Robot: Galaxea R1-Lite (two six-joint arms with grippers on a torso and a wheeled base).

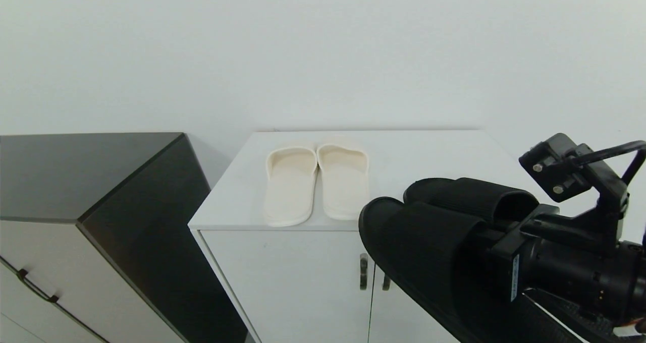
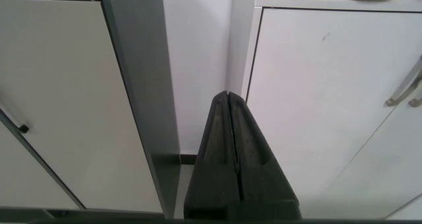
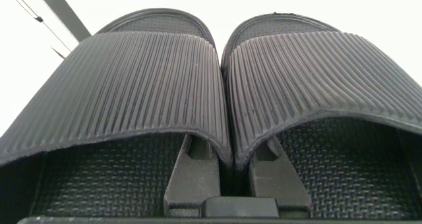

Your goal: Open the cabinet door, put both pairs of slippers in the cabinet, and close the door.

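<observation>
Right gripper (image 1: 504, 244) has its fingers (image 3: 191, 181) clamped on the black slippers (image 1: 434, 232), holding the pair up in front of the cabinet (image 1: 282, 282), doors shut. White slippers (image 1: 315, 184) sit side by side on top of it. Left gripper (image 2: 228, 99) is pressed closed, empty, down low by the cabinet's side.

It looks like a plain home-like room: a white cabinet (image 1: 292, 282) with cream slippers (image 1: 290, 186) on top against a bare white wall (image 1: 323, 55), and a dark-topped drawer unit (image 1: 75, 171) to the left.
</observation>
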